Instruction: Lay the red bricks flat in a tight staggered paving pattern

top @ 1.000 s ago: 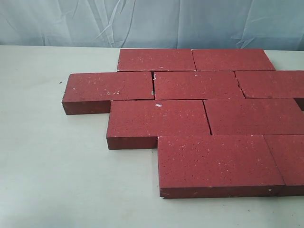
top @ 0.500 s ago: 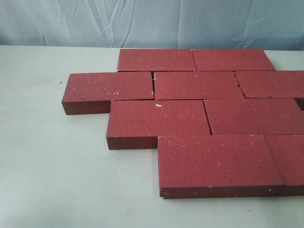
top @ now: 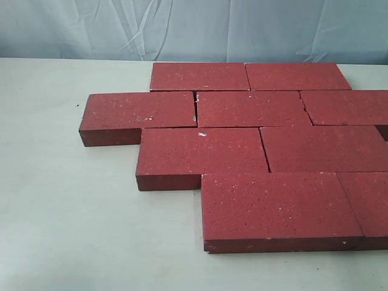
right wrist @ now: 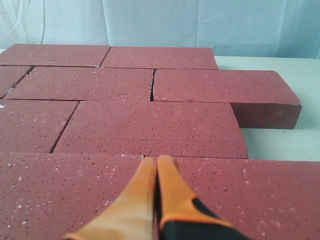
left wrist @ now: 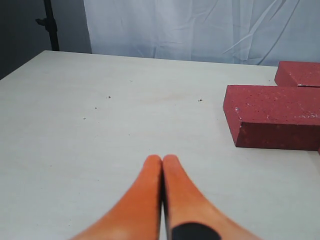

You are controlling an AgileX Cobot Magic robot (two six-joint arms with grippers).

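Left fingers (left wrist: 142, 200) and right fingers (right wrist: 137, 197) together

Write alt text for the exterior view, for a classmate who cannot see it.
Red bricks lie flat on a pale table in four staggered rows, packed close with only thin gaps between them. The pattern runs off the right edge of the picture. A pale blue cloth hangs behind.

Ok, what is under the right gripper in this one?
Red bricks, lying flat in staggered rows; the shut right gripper hangs over the nearest row. The table beneath them is covered there, and the tips do not touch brick.
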